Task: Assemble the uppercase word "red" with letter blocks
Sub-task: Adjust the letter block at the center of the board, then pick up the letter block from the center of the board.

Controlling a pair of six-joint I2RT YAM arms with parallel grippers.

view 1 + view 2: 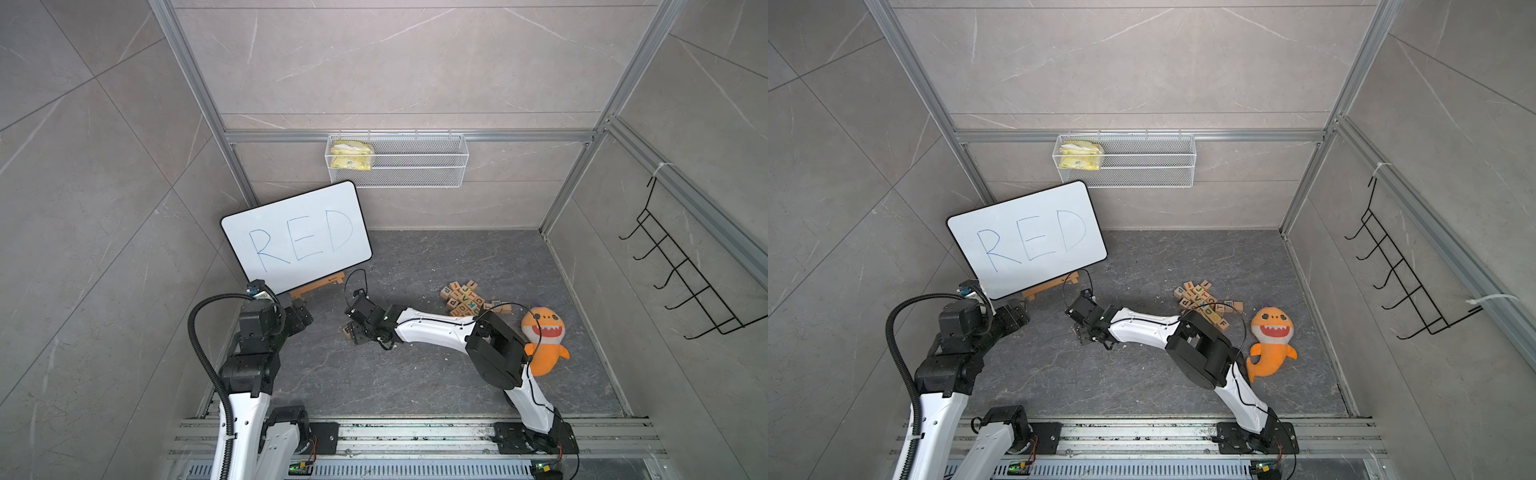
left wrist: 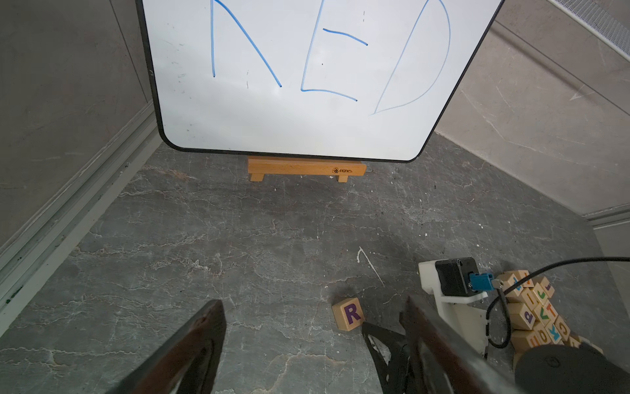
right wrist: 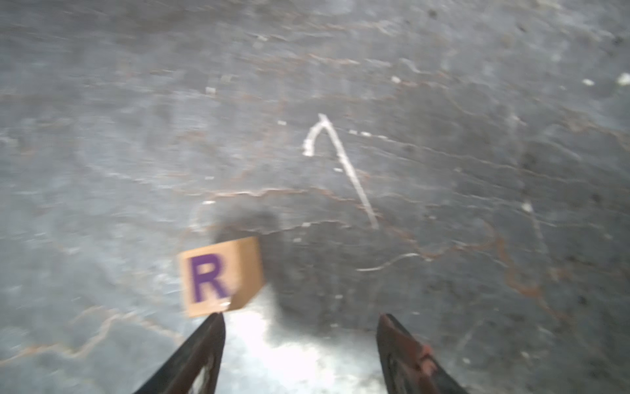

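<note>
The stone tabletop [image 1: 415, 382] carries a white board [image 1: 297, 235] lettered RED at its far left. An orange shark plush [image 1: 542, 336] lies at the right, the heap of letter blocks [image 1: 463, 299] just beside it. The left gripper [image 2: 313, 303] hangs spread and empty before the board; the right gripper [image 3: 300, 320] (its wrist view is blurred) is spread too, holding nothing. The R block [image 3: 218, 276] lies on the tabletop near the middle, purple letter up, just ahead of one right fingertip, outside the gap.
</note>
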